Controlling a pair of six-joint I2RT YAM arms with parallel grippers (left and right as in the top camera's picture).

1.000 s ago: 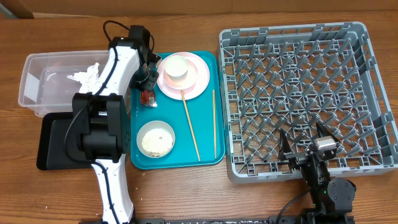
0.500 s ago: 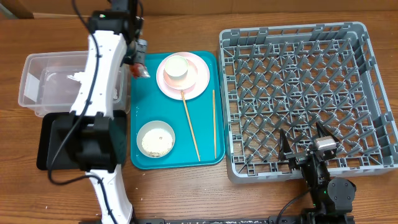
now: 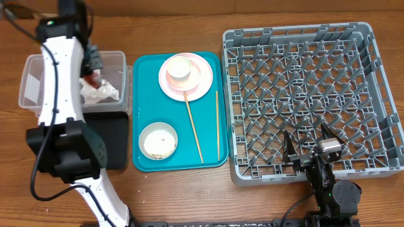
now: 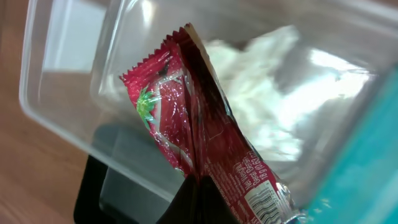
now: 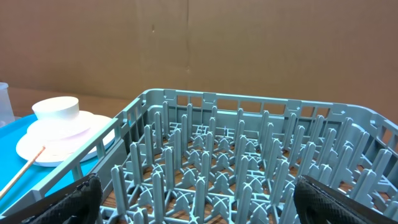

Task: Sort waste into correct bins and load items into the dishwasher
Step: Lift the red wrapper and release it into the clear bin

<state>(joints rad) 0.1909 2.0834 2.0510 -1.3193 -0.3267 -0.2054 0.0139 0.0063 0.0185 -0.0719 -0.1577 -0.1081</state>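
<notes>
Left gripper (image 3: 93, 62) clamped on the middle of the red sauce packet (image 4: 184, 122), held over the clear tub (image 3: 33, 88). The packet's long axis runs slantwise across the jaws, its serrated free end pointing toward the tub interior, near the crumpled napkin (image 3: 100, 92). Right gripper (image 3: 307, 145) rests at the dish rack's (image 3: 297, 36) near edge, fingers spread and empty.

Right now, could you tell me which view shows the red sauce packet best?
The left wrist view: the sauce packet fills the frame, over the clear tub. Overhead shows only a red speck over that tub; the right wrist view misses it.
</notes>
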